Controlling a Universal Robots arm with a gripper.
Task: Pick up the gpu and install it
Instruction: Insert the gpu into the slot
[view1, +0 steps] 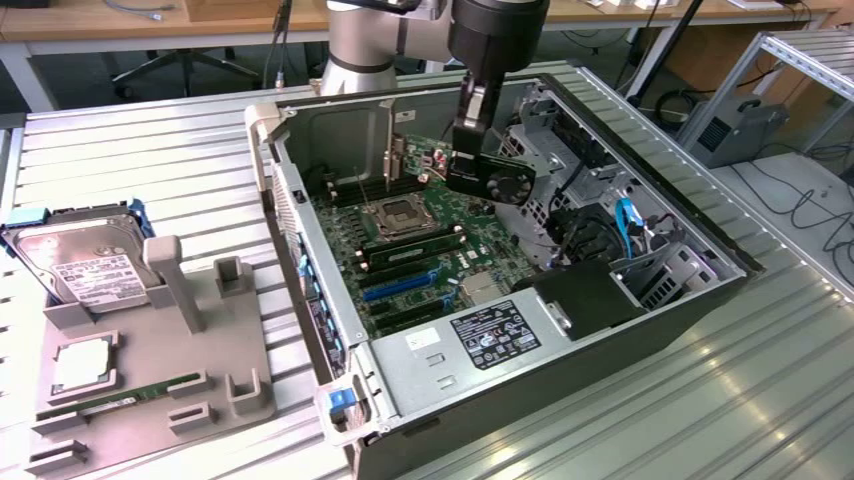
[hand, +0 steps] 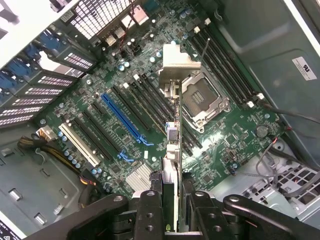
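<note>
A robot arm is reaching down into an open computer case lying on a ribbed metal counter, its claw gripping the gpu by the upper edge and holding it above the green motherboard, the black fan facing the exterior view's right. The card is hanging clear of the slots, near the bare processor socket. Toward the exterior view's left, a grey holder is sitting on the counter, carrying a hard drive, a processor chip and a green RAM stick.
</note>
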